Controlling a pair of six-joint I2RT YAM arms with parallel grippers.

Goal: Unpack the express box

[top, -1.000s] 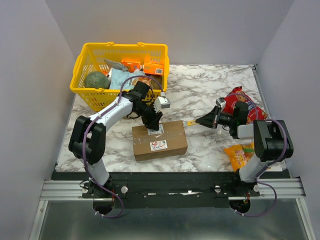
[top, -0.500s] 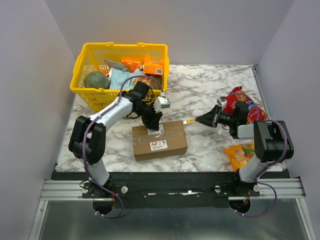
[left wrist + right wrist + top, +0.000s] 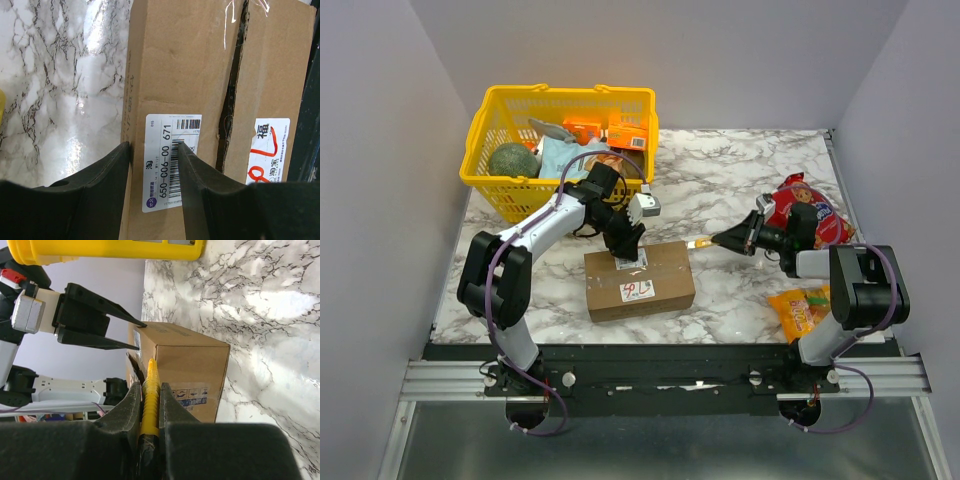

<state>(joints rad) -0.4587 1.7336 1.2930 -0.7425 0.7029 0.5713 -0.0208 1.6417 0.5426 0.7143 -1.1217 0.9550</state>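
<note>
The express box point(image 3: 640, 281), brown cardboard with a white label and a red-scribbled sticker, lies at the table's front centre. My left gripper point(image 3: 626, 252) is closed on the box's back edge. In the left wrist view the fingers point(image 3: 182, 150) straddle the barcode label point(image 3: 172, 165) beside a dark split seam point(image 3: 230, 100) in the box point(image 3: 170, 60). My right gripper point(image 3: 732, 240) is shut on a yellow ridged cutter point(image 3: 702, 243), whose tip is just off the box's right back corner. In the right wrist view the cutter point(image 3: 151, 377) points at the box's end point(image 3: 192, 370).
A yellow basket point(image 3: 480, 175) holding a green ball, orange boxes and other items stands at the back left. A red snack bag point(image 3: 812, 212) lies behind my right arm. An orange-yellow snack bag point(image 3: 798, 312) lies at the front right. Grey walls close in on both sides.
My right gripper with the cutter has shifted slightly near the box's right corner. The left gripper and the box have not moved.
</note>
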